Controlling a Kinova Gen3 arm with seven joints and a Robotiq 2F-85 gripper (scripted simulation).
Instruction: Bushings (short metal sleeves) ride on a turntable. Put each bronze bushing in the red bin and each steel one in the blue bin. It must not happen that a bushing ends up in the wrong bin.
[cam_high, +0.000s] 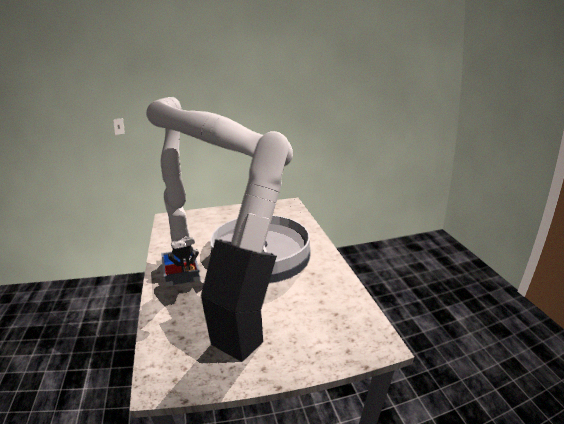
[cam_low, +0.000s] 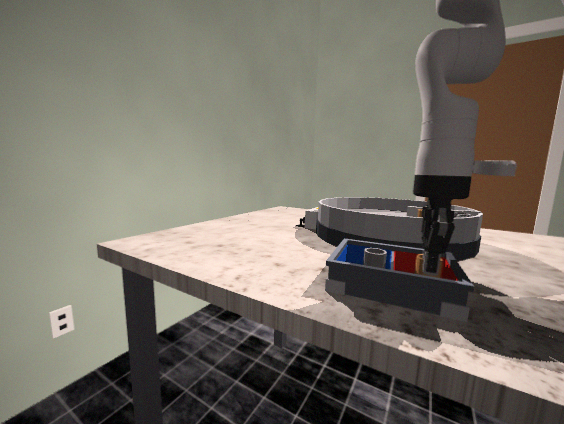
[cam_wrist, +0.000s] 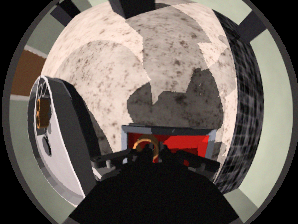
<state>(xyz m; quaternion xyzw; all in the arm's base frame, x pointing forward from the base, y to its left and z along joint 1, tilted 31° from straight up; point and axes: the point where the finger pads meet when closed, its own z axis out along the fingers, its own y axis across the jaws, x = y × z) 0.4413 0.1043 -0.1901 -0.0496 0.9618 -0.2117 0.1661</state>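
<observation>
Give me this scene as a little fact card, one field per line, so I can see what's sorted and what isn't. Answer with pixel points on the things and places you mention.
Gripper (cam_high: 186, 262) (cam_low: 432, 266) (cam_wrist: 156, 146): shut on a bronze bushing (cam_low: 420, 264) (cam_wrist: 138, 143), low in the red bin
Red bin (cam_high: 172, 269) (cam_low: 404, 261) (cam_wrist: 175, 142): beside the blue bin, same tray
Blue bin (cam_high: 167, 260) (cam_low: 352, 254): one steel bushing (cam_low: 375, 258), upright
Turntable (cam_high: 301, 256) (cam_low: 390, 223) (cam_wrist: 75, 131): at least one more bronze-coloured piece (cam_wrist: 45, 111); full contents cannot be told
Wrong-bin bushings: none visible
Status: sorting seems unfinished

Green walls; brown door (cam_low: 520, 135); outlet (cam_low: 62, 321); dark tiled floor (cam_high: 65, 340) (cam_low: 280, 370) (cam_wrist: 247, 100).
</observation>
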